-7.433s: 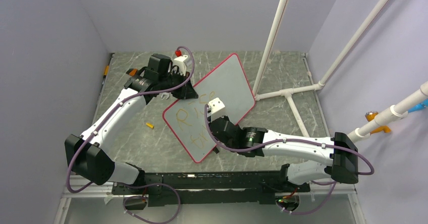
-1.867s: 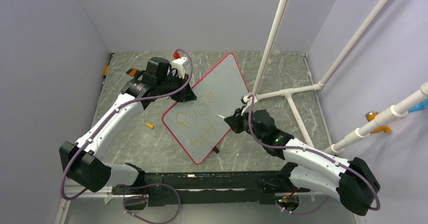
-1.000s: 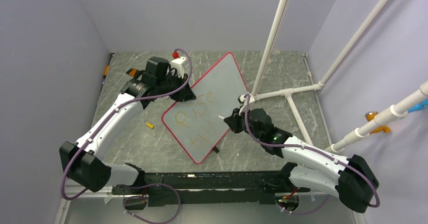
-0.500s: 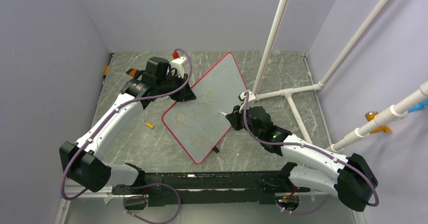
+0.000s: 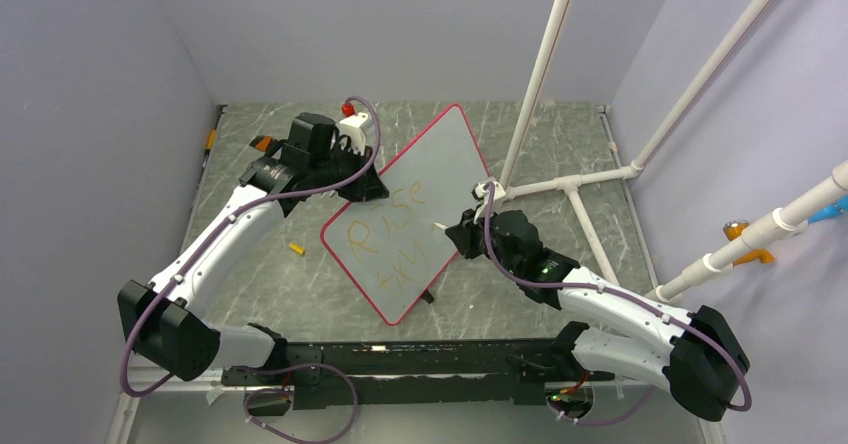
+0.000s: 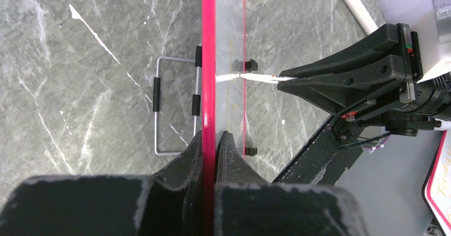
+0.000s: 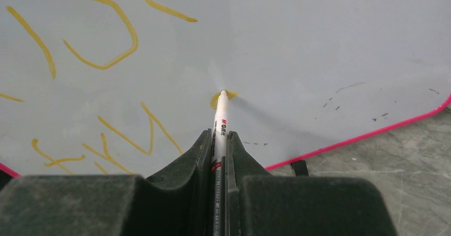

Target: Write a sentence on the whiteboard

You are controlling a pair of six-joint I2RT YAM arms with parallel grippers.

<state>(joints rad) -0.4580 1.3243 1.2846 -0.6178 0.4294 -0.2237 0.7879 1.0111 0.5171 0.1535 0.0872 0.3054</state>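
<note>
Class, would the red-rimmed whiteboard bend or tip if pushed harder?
Probably stiff: the flat pale red-rimmed whiteboard looks straight edge-on, left gripper shut on its rim. Possibly tippy: it stands tilted where the slim white marker pen presses.

Counter (image 5: 260, 284): grey-green marbled slab with white veining.

On it:
- Small orange-yellow stub (image 5: 295, 248), loose, to the near left of the left jaws and well apart from them.
- Rectangular wire loop (image 6: 156, 95) with black sleeves, just ahead of the left jaws; it appears to lie flat.
- White pipe frame (image 5: 575, 189), its base bars on the slab near the right jaws, to their right.
</note>
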